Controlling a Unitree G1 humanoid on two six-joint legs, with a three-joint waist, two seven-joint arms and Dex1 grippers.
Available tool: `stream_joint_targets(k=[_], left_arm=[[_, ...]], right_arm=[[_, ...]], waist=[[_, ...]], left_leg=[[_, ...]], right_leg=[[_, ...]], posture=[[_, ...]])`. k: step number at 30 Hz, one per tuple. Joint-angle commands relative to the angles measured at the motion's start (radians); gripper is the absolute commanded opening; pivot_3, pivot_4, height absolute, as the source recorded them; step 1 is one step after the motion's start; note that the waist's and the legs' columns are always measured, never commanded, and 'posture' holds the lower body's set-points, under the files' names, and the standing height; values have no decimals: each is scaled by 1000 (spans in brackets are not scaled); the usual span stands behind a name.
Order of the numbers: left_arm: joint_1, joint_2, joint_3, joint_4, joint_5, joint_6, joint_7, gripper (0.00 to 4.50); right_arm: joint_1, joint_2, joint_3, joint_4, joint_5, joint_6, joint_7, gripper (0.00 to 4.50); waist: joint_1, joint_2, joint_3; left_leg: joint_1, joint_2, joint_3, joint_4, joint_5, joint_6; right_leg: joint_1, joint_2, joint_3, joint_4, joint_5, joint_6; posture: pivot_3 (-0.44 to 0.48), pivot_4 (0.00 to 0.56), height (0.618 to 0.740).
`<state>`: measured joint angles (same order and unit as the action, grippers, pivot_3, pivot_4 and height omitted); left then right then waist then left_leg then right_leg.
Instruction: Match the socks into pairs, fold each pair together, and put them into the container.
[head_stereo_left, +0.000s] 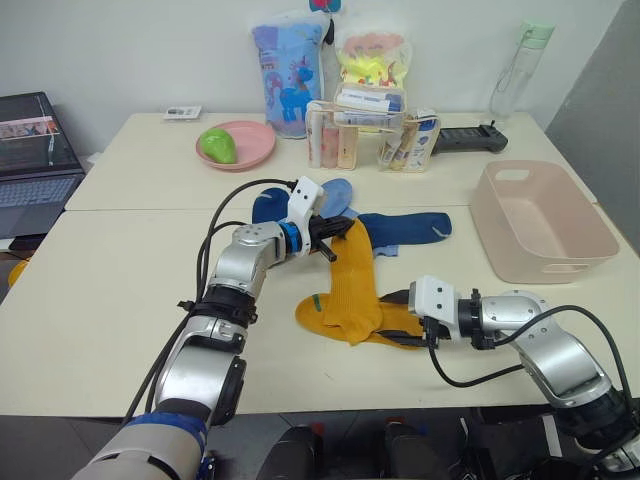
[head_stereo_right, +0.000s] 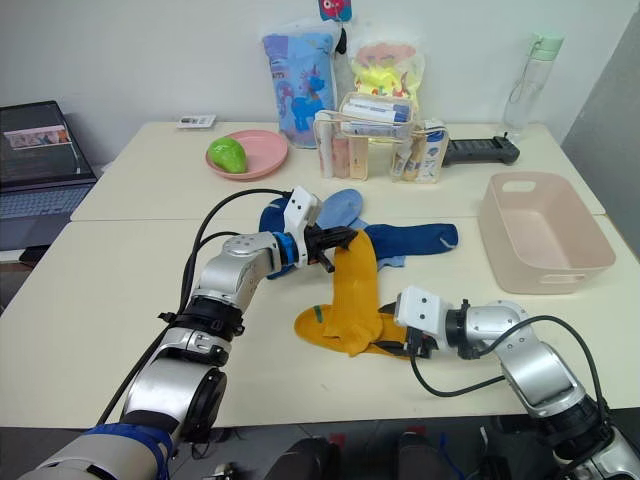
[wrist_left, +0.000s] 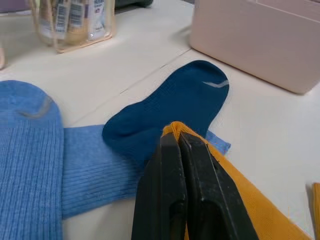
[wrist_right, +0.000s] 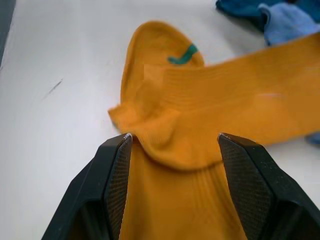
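Item: mustard sock (head_stereo_left: 352, 285), lifted at one end by our left tool (head_stereo_left: 333, 237), pinched tight on its edge. Our right tool (wrist_right: 172, 145) part open, straddling a second mustard sock (wrist_right: 175, 210) on the table (head_stereo_left: 100, 300). Container (head_stereo_left: 540, 222) well apart from both.

My left gripper (head_stereo_right: 340, 243) pinches a mustard sock while my right waits at the pile.

My left fingers are closed on the top edge of one mustard yellow sock (head_stereo_right: 355, 290), which hangs down from them onto the table (head_stereo_right: 120, 290). Its lower end lies on the second mustard sock (head_stereo_right: 318, 325), the one with a small green mark. My right gripper (head_stereo_right: 408, 343) rests low at that yellow heap's edge. Behind lie the navy socks (head_stereo_right: 415, 238) and light blue socks (head_stereo_right: 340, 207). The pink container (head_stereo_right: 545, 232) sits to my right, well apart.
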<state>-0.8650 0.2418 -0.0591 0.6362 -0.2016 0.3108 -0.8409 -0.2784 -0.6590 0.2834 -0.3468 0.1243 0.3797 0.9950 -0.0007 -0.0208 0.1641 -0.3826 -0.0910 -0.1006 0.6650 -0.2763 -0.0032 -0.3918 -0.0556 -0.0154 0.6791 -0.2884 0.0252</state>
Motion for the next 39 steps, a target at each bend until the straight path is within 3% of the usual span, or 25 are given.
stream_joint_targets(k=[1, 6, 8, 16, 21, 26, 31, 35, 39], left_arm=[[-26, 0, 10, -9, -2, -27, -9, 19], [-22, 4, 3, -17, 2, -24, -19, 19], [-19, 6, 4, -20, 2, -22, -22, 0], [-3, 16, 3, -36, 2, -13, -33, 0], [45, 50, 5, -106, -7, 32, -47, 0], [175, 92, 26, -339, -62, 195, -31, 0], [359, 44, 44, -574, -126, 318, 67, 0], [414, 6, 41, -629, -128, 339, 141, 0], [429, 2, 52, -634, -119, 313, 187, 0]], right_arm=[[-12, 7, 47, 6, -39, -46, -1, 2943], [-43, 26, 92, 59, -86, -98, -1, 2943], [-54, 29, 94, 80, -96, -116, -1, 2570], [-66, 39, 70, 121, -88, -143, 10, 21], [-54, -21, 30, 85, -80, -150, 33, 21], [-33, -128, -74, 112, -60, -215, 46, 21], [-64, -116, -64, 208, -56, -287, 78, 21], [-90, -88, -56, 287, -69, -331, 83, 21], [-85, -98, -88, 304, -51, -341, 81, 946]], waist=[[0, 0, 0], [-1, 0, 0], [-1, 0, 0], [-1, 0, 0], [-2, 0, 0], [-2, 0, 0], [-2, 0, 0], [0, 0, 0], [1, 0, 0]], left_leg=[[0, 0, 0, 0, 0, 0], [0, 0, 0, 0, 0, 0], [0, 0, 0, 0, 0, 0], [0, 0, 0, 0, 0, 0], [0, 0, 0, 0, 0, 0], [0, 0, 0, 0, 0, 0], [1, 0, 1, 0, 0, 0], [2, 0, 1, 0, 0, 0], [1, 0, 1, 1, 0, 0]], right_leg=[[0, 0, 0, 0, 0, 0], [0, 0, 0, 0, 0, 0], [0, 0, 0, 0, 0, 0], [0, 0, 0, 0, 0, 0], [-1, 0, 0, 1, 0, 0], [-1, 0, 1, 0, 0, 0], [1, 0, 1, 1, 0, 0], [1, 0, 1, 1, 0, 0], [1, 0, 1, 0, 0, 0]], posture=[[0, 150, 740], [0, 150, 740], [0, 150, 740], [0, 150, 740], [0, 150, 740], [0, 150, 740], [0, 150, 740], [0, 150, 740], [0, 150, 740]])
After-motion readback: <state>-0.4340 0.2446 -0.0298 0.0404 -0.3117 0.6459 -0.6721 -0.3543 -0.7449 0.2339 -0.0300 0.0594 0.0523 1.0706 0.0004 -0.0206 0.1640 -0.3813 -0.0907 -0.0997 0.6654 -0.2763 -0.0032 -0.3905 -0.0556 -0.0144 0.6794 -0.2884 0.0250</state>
